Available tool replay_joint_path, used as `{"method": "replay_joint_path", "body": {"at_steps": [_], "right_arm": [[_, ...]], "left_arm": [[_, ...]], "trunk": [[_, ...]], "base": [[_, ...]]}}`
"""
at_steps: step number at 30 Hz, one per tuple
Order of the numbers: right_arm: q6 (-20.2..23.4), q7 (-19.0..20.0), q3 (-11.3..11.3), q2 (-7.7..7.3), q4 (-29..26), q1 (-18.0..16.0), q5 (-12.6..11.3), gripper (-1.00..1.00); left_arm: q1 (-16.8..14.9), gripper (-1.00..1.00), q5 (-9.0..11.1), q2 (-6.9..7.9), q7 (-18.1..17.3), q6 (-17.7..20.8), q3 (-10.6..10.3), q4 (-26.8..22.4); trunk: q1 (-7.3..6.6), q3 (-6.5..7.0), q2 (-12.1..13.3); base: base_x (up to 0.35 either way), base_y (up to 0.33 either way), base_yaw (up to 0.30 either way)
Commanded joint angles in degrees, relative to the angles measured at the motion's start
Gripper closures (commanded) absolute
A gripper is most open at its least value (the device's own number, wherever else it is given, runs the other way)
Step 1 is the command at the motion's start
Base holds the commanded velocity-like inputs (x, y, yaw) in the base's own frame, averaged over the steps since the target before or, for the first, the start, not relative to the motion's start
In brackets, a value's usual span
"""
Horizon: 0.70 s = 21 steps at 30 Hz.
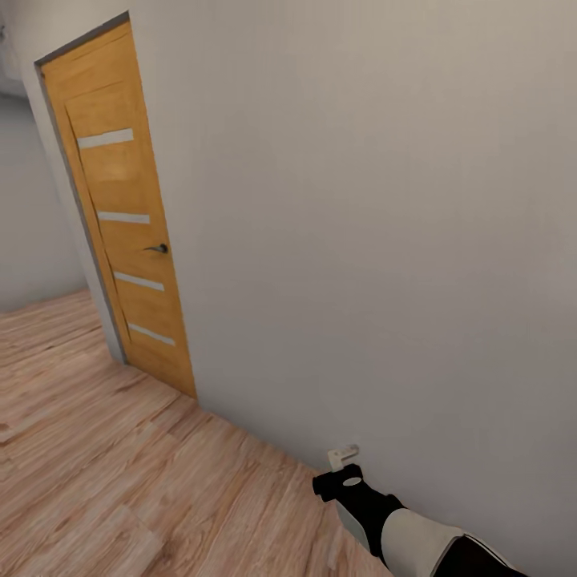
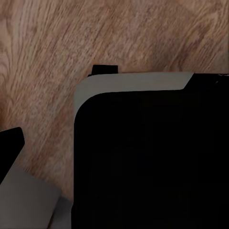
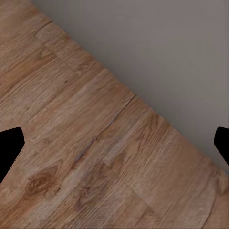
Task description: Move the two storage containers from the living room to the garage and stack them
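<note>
The two storage containers are out of view. My right arm [image 1: 377, 513] reaches in low at the lower right of the head view, close to a pale wall [image 1: 361, 240]. In the right wrist view my right gripper [image 3: 114, 143] is open, its dark fingertips [image 3: 9, 148] far apart over light wood planks with nothing between them. In the left wrist view my left gripper [image 2: 114, 143] hangs over my own black and grey body [image 2: 148, 152]. One dark fingertip [image 2: 10, 145] shows far out at the picture's edge, and the gripper holds nothing.
A closed orange-brown wooden door [image 1: 124, 216] with a dark handle [image 1: 159, 248] stands at the left end of the pale wall. Light wood plank flooring [image 1: 120, 481] runs along the wall and on to the left past the door, toward a grey wall [image 1: 32, 216].
</note>
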Motion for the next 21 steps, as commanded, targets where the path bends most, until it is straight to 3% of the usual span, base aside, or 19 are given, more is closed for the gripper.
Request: {"method": "replay_joint_path", "body": {"at_steps": [1,15,21], "right_arm": [[0.3,-0.3,0.5,0.00,-0.1,0.0,-0.4,-1.00],[0.6,-0.1,0.5,0.00,0.0,0.0,-0.5,-1.00],[0.3,0.9,0.5,0.00,5.8,0.3,-0.5,-1.00]], "left_arm": [[0.0,-1.00,0.2,0.00,-0.1,0.0,0.0,0.0],[0.0,-1.00,0.2,0.00,-0.1,-0.1,0.0,0.0],[0.0,-1.00,0.2,0.00,-0.1,-0.1,0.0,0.0]], "trunk": [[0.02,-0.06,0.0],[0.02,-0.06,0.0],[0.02,-0.06,0.0]], "base": [[0.199,0.000,0.197],[0.024,0.000,0.263],[0.000,0.000,0.219]]}}
